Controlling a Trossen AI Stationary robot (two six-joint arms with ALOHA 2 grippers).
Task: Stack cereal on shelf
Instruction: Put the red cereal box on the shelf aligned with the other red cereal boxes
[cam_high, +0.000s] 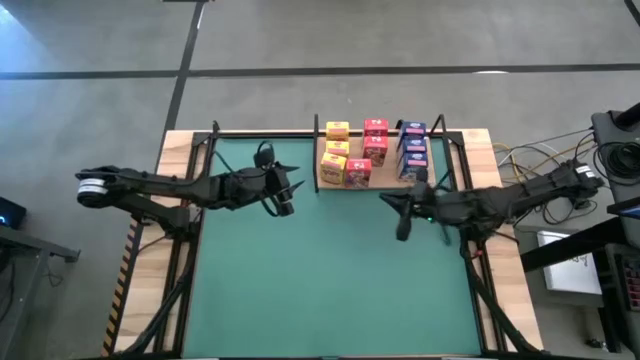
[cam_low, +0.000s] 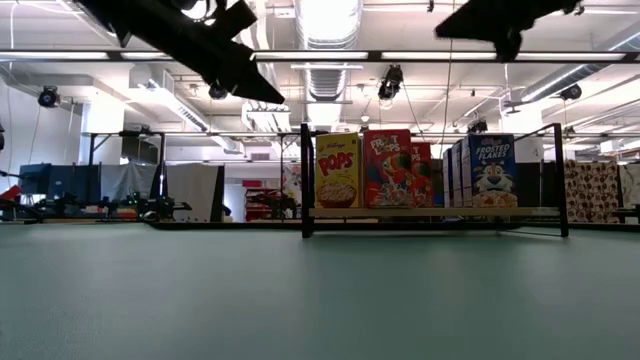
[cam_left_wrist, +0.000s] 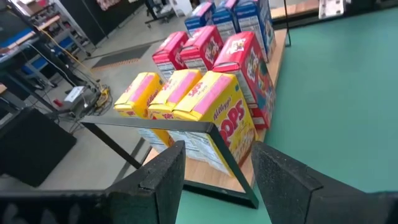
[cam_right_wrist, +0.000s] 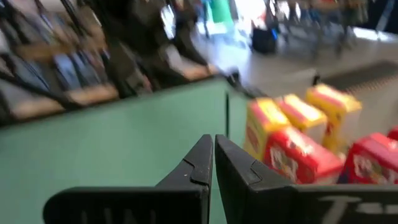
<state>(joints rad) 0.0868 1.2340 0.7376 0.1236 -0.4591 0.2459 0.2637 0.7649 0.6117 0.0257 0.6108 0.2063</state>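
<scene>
The shelf (cam_high: 322, 186) is a light-wood board with thin black posts at the table's far middle. Several small cereal boxes stand on it on their bases in rows: yellow (cam_high: 336, 150) (cam_left_wrist: 205, 115), red (cam_high: 375, 140) (cam_left_wrist: 245, 65) and blue (cam_high: 413, 150) (cam_low: 490, 170). My left gripper (cam_high: 288, 192) (cam_left_wrist: 217, 180) is open, raised above the mat just left of the shelf's left end, and faces the yellow boxes. My right gripper (cam_high: 402, 216) (cam_right_wrist: 213, 163) is shut and empty, raised above the mat just near of the blue boxes.
The green mat (cam_high: 330, 270) covers the table inside a black frame (cam_high: 470, 180). Bare wood borders it on the left (cam_high: 175, 160) and right. Cables and equipment (cam_high: 545, 160) lie beyond the right edge. The near half of the mat holds no objects.
</scene>
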